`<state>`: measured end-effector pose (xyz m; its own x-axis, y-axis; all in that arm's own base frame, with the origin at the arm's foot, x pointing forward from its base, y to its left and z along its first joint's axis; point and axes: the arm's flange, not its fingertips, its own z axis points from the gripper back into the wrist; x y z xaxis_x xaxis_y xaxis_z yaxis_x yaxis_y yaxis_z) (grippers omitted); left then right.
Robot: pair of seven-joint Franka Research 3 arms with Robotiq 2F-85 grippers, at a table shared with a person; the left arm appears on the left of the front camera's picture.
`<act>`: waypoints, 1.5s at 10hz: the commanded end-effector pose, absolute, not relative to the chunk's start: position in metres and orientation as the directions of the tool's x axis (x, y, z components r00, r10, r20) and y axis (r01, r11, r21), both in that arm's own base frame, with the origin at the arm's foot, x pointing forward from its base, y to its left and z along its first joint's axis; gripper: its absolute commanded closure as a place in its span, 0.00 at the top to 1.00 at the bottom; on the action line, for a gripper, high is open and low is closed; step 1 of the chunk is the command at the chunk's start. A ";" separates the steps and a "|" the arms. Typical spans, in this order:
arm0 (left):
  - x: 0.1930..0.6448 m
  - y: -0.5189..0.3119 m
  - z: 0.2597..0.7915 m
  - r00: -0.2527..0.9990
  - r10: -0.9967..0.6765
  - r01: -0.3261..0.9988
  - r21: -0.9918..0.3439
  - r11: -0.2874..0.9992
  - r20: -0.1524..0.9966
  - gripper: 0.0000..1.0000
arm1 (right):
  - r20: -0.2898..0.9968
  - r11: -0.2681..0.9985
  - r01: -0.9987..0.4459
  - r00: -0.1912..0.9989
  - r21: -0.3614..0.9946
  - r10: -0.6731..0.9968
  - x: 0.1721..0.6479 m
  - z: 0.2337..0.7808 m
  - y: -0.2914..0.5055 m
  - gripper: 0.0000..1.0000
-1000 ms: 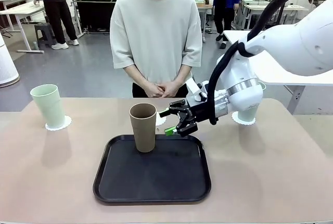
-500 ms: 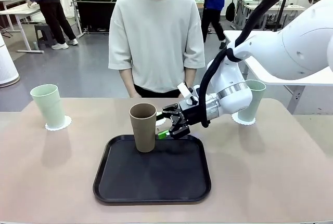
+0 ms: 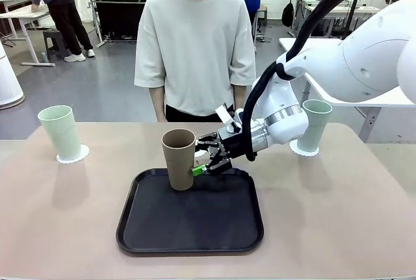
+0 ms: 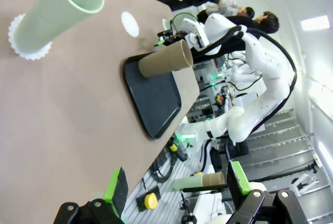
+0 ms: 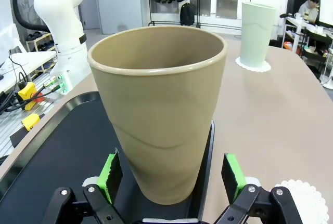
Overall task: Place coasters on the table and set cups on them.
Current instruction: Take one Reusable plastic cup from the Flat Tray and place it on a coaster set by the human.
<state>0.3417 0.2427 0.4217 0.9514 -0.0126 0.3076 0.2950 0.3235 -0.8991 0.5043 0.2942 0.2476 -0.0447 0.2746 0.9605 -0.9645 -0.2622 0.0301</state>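
The brown cup stands upright at the back of the black tray. My right gripper is open at the cup's right side. In the right wrist view its green pads flank the lower part of the brown cup with small gaps on both sides. One mint cup stands on a coaster at the far left, another mint cup on a coaster at the right. A bare coaster lies on the table beside the tray. My left gripper hangs open above the table's left end.
A person in a pale T-shirt stands at the table's far edge, arms down at the sides. The right arm reaches in from the right above the table. Room is free on the table right of the tray and in front of the left cup.
My right gripper has moved left along the tray's back edge until its fingers flank the brown cup. The person has unclasped the hands and dropped the arms.
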 end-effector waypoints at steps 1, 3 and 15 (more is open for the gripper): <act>0.340 0.243 0.423 0.951 -0.007 0.296 -0.900 0.319 0.310 1.00 | 0.957 -0.262 -0.964 -0.027 0.052 0.290 0.511 0.244 0.303 1.00; 0.340 0.243 0.423 0.951 -0.007 0.296 -0.900 0.319 0.310 1.00 | 0.959 -0.267 -0.962 -0.019 0.060 0.284 0.511 0.241 0.305 1.00; 0.340 0.243 0.423 0.951 -0.007 0.296 -0.900 0.319 0.310 1.00 | 0.971 -0.323 -0.942 0.015 0.094 0.240 0.507 0.237 0.333 1.00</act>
